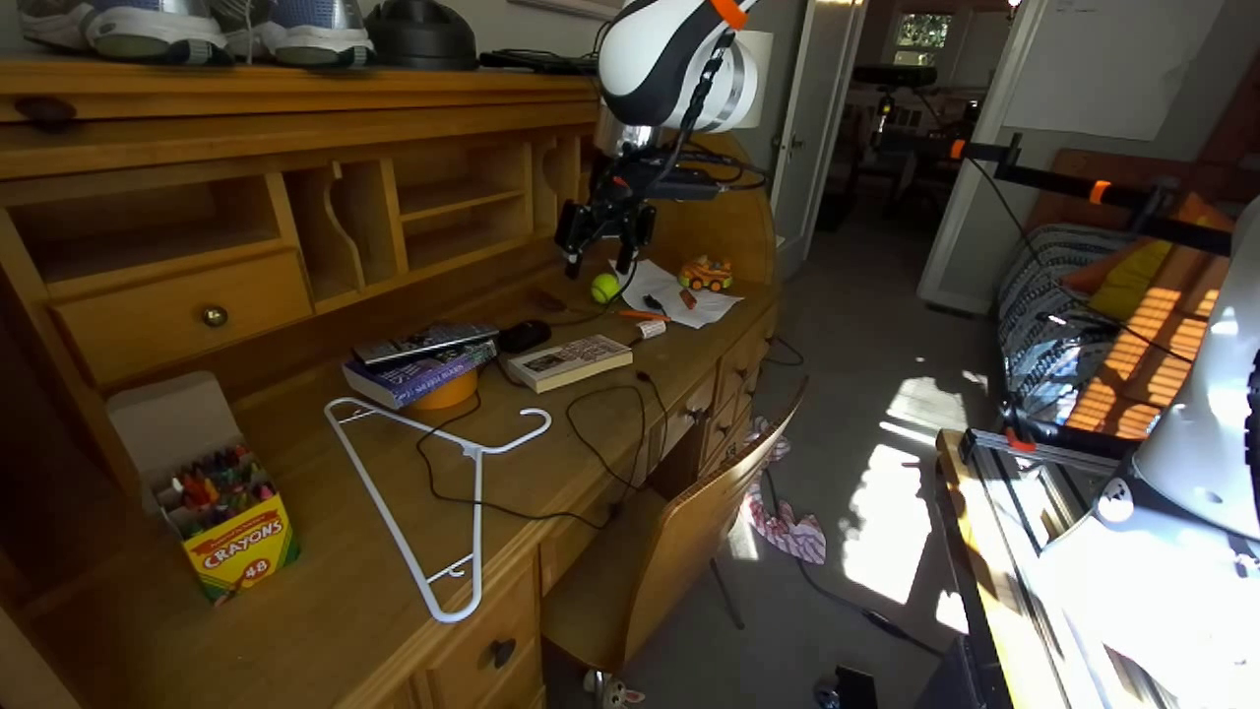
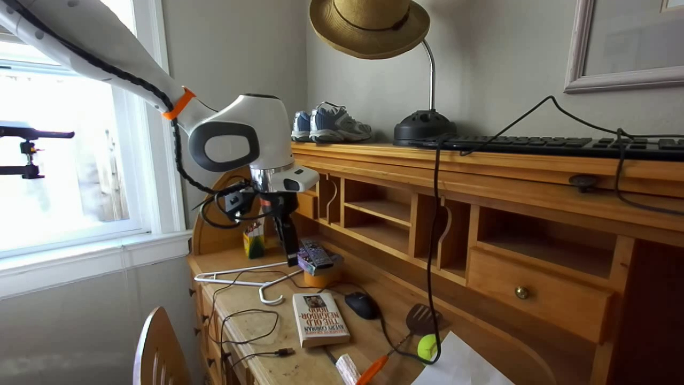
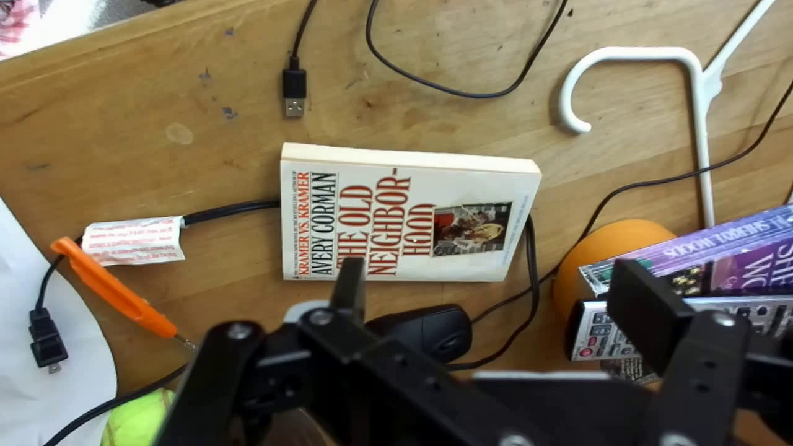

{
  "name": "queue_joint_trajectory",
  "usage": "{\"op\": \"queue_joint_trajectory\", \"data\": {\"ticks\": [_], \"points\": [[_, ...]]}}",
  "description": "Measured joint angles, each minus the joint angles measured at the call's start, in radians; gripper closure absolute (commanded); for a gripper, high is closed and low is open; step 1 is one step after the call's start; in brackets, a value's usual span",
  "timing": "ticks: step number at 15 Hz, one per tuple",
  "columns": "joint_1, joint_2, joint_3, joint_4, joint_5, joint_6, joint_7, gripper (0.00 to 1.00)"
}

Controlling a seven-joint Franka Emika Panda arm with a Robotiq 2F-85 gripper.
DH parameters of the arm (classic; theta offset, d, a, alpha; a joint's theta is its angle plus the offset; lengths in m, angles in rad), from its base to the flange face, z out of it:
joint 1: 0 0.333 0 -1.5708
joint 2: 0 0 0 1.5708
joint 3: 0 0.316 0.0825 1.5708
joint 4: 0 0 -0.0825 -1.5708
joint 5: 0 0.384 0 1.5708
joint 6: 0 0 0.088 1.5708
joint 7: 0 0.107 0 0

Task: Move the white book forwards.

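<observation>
The white book is a thin paperback with red and black print and a small picture on its cover. It lies flat on the wooden desk in both exterior views point(image 1: 574, 358) point(image 2: 319, 319). In the wrist view, the white book point(image 3: 372, 210) lies past my fingertips, and the left finger covers a bit of its near edge. My gripper is open with nothing between its fingers. It hangs above the desk, apart from the book, in both exterior views point(image 1: 598, 260) point(image 2: 291, 261). In the wrist view, my gripper point(image 3: 494, 282) has its fingers wide apart.
A black mouse point(image 3: 427, 331) lies beside the book. A purple book point(image 1: 423, 379) and a remote point(image 1: 423, 343) rest on an orange thing point(image 1: 448, 392). A white hanger point(image 1: 479, 512), black cables, tennis ball point(image 1: 604, 288), white paper point(image 1: 704, 307) and crayon box point(image 1: 241, 547) are on the desk.
</observation>
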State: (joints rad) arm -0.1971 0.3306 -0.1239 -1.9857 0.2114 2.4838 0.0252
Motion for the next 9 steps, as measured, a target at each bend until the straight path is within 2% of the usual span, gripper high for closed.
{"op": "queue_joint_trajectory", "data": {"ticks": [6, 7, 8, 9], "points": [[-0.002, 0.015, 0.005, 0.021, 0.005, -0.005, 0.000, 0.00], [-0.002, 0.015, 0.004, 0.022, 0.001, 0.001, 0.001, 0.02], [-0.002, 0.020, 0.003, 0.025, 0.001, 0.022, 0.001, 0.26], [-0.002, 0.032, 0.001, 0.035, 0.001, 0.047, 0.002, 0.27]]}}
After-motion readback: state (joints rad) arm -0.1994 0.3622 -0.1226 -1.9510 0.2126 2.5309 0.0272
